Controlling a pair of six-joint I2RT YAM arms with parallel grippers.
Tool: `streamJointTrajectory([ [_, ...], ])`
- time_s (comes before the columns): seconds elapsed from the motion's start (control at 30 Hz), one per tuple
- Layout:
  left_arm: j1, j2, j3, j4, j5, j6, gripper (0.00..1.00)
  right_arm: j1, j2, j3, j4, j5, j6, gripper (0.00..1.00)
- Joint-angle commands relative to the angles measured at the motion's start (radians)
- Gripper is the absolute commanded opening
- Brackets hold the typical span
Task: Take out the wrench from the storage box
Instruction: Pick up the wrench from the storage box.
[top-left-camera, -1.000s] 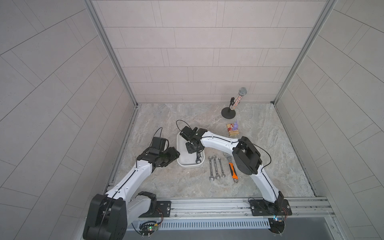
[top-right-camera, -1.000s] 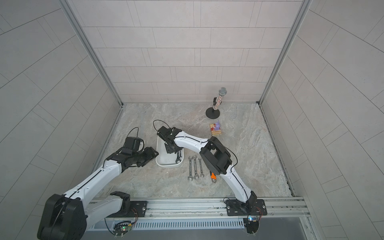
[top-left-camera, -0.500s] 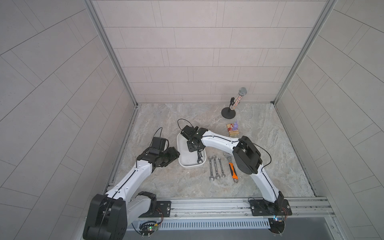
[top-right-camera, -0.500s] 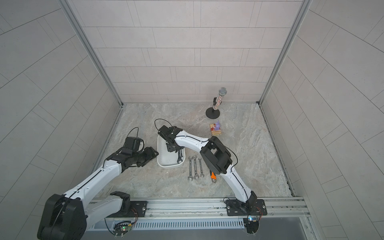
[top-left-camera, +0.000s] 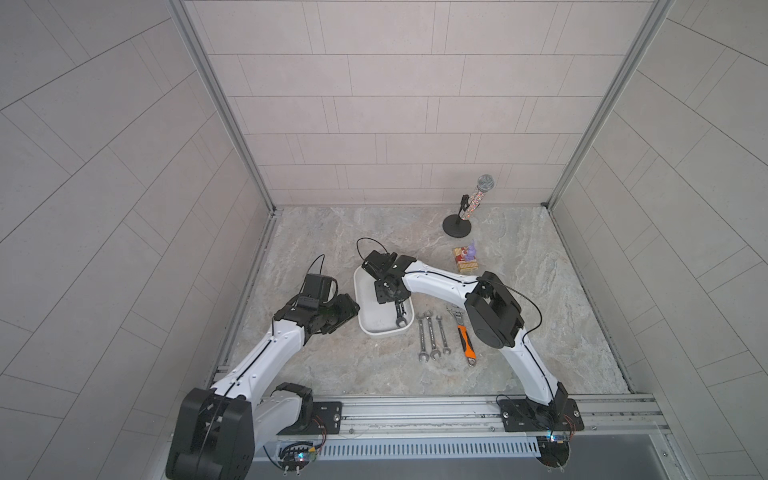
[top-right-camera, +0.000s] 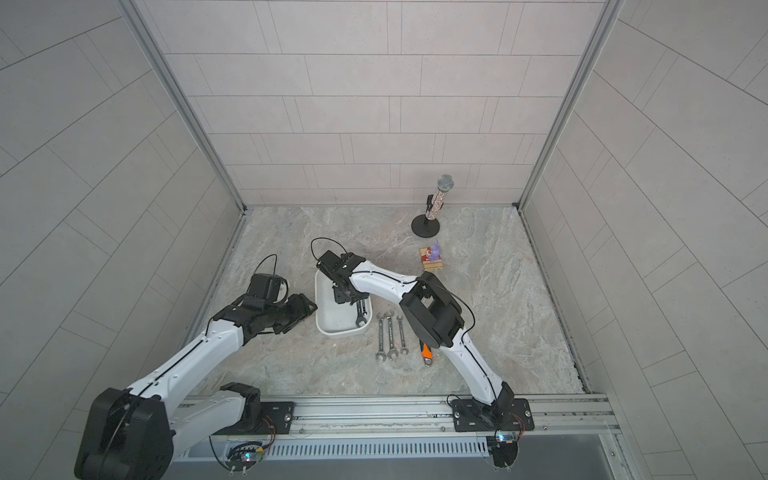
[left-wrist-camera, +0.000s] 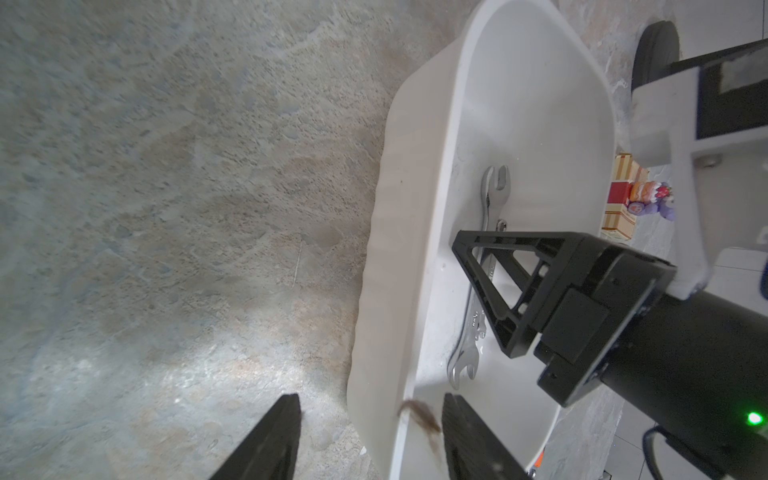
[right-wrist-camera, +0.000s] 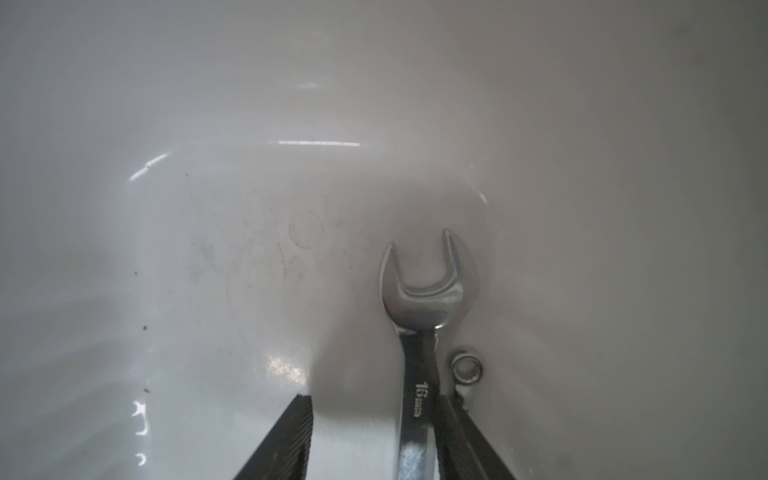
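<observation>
The left gripper (left-wrist-camera: 370, 415), jaws apart, straddles the rim of the white storage box (left-wrist-camera: 415, 199). Inside the box the right gripper (right-wrist-camera: 376, 411) is open, one finger touching the open-end wrench (right-wrist-camera: 419, 365) stamped 16mm. Centring that shank before closing looks wise. A smaller wrench (right-wrist-camera: 467, 370) lies just beside it in the box.

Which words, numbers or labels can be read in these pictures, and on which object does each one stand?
"16mm": on the shank of the larger wrench in the storage box.
Striped small box beside the purple figure: print too small to read.
Three wrenches outside the storage box: markings too small to read.
</observation>
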Motion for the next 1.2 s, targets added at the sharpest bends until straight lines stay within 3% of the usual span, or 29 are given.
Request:
streamJointTrajectory([
  [0.0, -0.004, -0.02, 0.004, -0.01, -0.012, 0.011, 0.61, 0.003, 0.04, -0.02, 0.003, -0.087, 0.022, 0.48],
  [0.3, -0.003, -0.014, 0.004, -0.008, -0.013, 0.009, 0.61, 0.006, 0.017, -0.012, 0.011, -0.117, -0.019, 0.42],
  [0.53, -0.004, -0.017, 0.005, -0.011, -0.014, 0.011, 0.61, -0.009, -0.045, 0.083, -0.071, -0.071, -0.383, 0.43],
  [0.7, -0.002, -0.017, 0.013, -0.028, -0.027, 0.017, 0.61, -0.022, -0.029, 0.118, -0.135, -0.162, -0.496, 0.5],
  [0.93, -0.003, -0.015, 0.015, -0.036, -0.036, 0.02, 0.61, -0.033, 0.061, 0.215, -0.226, -0.178, -0.508, 0.5],
  [1.17, -0.003, -0.01, 0.019, -0.045, -0.049, 0.02, 0.61, -0.054, 0.1, 0.213, -0.222, -0.189, -0.478, 0.46],
])
